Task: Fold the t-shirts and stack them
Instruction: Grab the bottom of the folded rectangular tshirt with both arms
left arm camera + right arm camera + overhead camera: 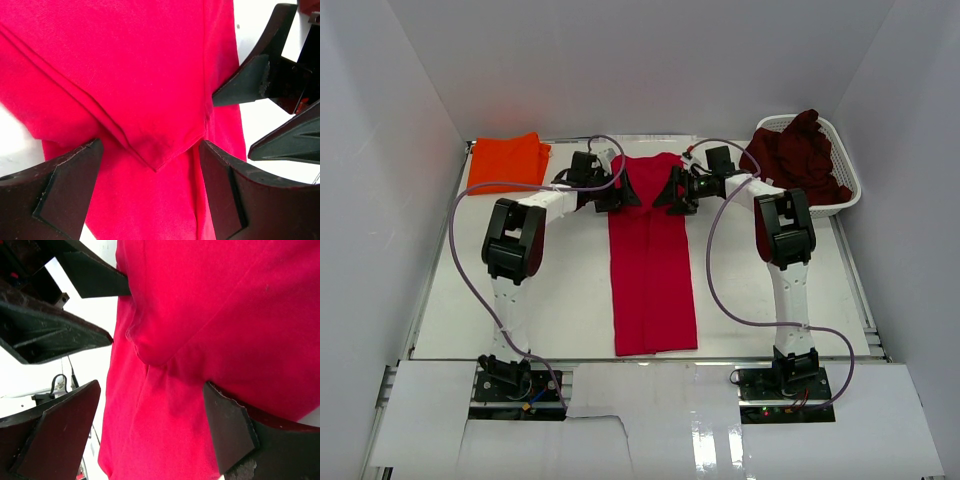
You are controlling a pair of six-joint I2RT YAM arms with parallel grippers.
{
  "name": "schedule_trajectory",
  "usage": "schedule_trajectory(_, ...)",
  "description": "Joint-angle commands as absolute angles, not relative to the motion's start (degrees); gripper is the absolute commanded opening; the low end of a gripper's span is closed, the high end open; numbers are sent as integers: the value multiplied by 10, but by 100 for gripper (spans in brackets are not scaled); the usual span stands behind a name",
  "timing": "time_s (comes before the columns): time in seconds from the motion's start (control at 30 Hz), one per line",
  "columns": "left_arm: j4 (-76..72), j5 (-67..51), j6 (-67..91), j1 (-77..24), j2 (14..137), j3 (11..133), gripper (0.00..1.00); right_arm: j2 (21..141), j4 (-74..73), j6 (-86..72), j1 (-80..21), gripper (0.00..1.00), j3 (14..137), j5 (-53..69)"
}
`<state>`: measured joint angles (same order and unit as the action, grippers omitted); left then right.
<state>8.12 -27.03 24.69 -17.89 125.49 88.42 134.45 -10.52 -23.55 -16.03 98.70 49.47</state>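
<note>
On the table (570,310), the crimson t-shirt (652,270) lies as a long narrow strip. Its far end sits under and between the left claw (617,192) and the right claw (676,190), both released and grasping nothing. The folded orange t-shirt (507,160) rests well outboard of the left claw, and the maroon t-shirt (800,155) is heaped in the basket (850,195) outboard of the right claw. The likely risk is a pinch that catches only the top layer, letting the tucked sleeve corner (155,165) between the left claw's jaws slip out and the strip fall open. The 2 claws are also close enough to collide.

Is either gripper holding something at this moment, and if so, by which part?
Nothing is held. The left gripper and the right gripper both stand open over the far end of the red t-shirt, pinching no cloth.
</note>
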Motion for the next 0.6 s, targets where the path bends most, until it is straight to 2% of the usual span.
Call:
schedule_trajectory(0.0,96,-255,233,-161,1281,893,89,1376,-115,-222,-151,90,1004,461)
schedule_trajectory(0.23,107,-263,234,-147,1323,941,89,1406,-140,-221,-136,90,1062,464)
schedule_trajectory(0.57,132,-290,237,-144,1393,1071,89,1455,-157,-220,-129,90,1148,480)
